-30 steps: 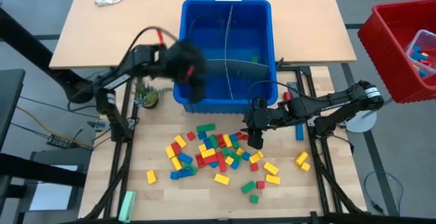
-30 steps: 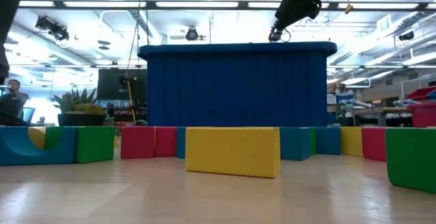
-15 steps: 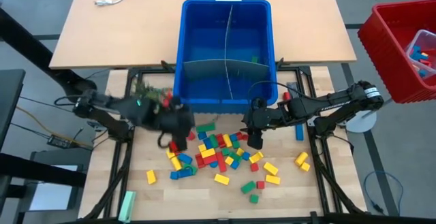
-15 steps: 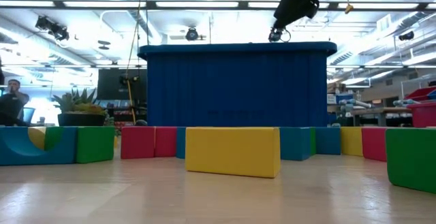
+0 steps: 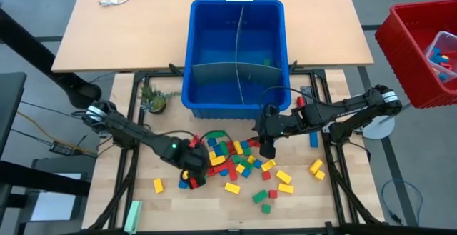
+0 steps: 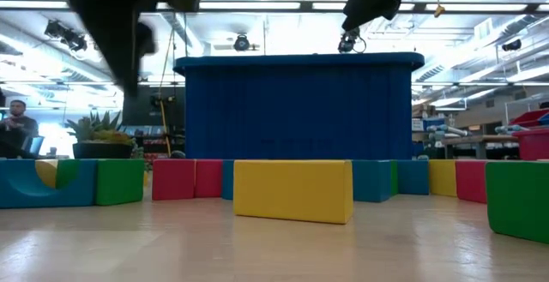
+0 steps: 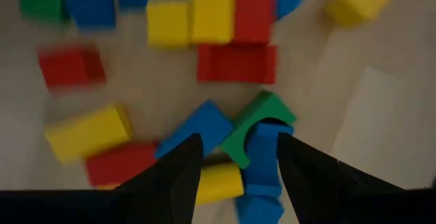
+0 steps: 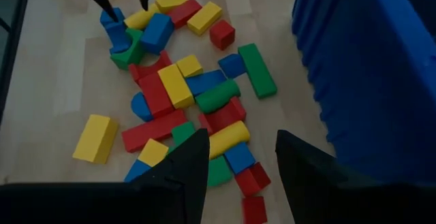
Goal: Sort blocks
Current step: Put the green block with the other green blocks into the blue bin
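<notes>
Several red, yellow, green and blue blocks (image 5: 232,160) lie scattered on the wooden table in front of the blue bin (image 5: 239,49). My left gripper (image 5: 194,174) points down, open, low over the pile's left part. In the left wrist view its fingers stand either side of a blue arch block (image 7: 262,159), which lies against a green block (image 7: 253,123). My right gripper (image 5: 267,149) hangs open above the pile's right part, near the bin's front wall, with nothing between its fingers (image 8: 182,173).
The bin has grey dividers (image 5: 238,67) and one green block inside. A red crate (image 5: 421,49) stands at the far right. A small plant (image 5: 153,101) is left of the bin. A pale green bar (image 5: 133,216) lies at the near left. Stray blocks (image 5: 315,168) lie right of the pile.
My left gripper has swung from above the bin's near left corner down and toward the table's near edge, to just above the pile's left part, and has tipped over to point down. The blocks lie as before.
</notes>
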`<state>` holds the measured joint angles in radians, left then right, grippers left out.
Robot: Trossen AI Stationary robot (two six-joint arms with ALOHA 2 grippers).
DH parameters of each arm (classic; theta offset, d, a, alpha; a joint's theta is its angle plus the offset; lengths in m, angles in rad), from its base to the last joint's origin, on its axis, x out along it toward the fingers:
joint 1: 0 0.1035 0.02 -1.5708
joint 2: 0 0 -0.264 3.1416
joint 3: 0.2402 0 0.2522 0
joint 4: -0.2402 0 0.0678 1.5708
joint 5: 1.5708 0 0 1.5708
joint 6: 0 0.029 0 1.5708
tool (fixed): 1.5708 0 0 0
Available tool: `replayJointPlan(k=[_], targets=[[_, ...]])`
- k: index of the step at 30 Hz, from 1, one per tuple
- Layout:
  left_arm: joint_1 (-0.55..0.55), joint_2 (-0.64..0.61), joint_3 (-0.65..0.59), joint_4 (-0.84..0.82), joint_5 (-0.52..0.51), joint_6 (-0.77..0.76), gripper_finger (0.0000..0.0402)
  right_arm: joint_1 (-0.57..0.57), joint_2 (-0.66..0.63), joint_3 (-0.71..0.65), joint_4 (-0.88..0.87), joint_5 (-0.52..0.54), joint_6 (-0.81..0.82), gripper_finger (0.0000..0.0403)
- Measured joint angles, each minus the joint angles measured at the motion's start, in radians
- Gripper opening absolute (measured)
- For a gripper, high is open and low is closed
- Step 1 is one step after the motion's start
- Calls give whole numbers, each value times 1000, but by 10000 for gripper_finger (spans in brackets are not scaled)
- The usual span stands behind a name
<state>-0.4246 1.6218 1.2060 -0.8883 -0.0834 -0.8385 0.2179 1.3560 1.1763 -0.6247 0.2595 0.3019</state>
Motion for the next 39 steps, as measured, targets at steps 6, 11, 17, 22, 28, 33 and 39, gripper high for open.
replayJointPlan(k=[6,11,17,22,28,33,39], targets=[[-58,2,-74,63,-81,-320,198,19,0,0,1,0,56,157],[-97,4,-123,150,-94,-346,198,37,0,0,2,11,97,157],[-117,47,-179,184,-102,-351,198,50,0,0,3,30,127,157],[-119,100,-210,306,-105,-319,198,50,0,0,7,37,141,157],[-120,134,-212,333,-161,-317,157,51,0,0,13,47,156,157],[-119,133,-199,323,-222,-307,50,51,0,0,11,52,168,157],[-118,122,-58,142,-252,-210,10,59,0,0,6,32,156,157]])
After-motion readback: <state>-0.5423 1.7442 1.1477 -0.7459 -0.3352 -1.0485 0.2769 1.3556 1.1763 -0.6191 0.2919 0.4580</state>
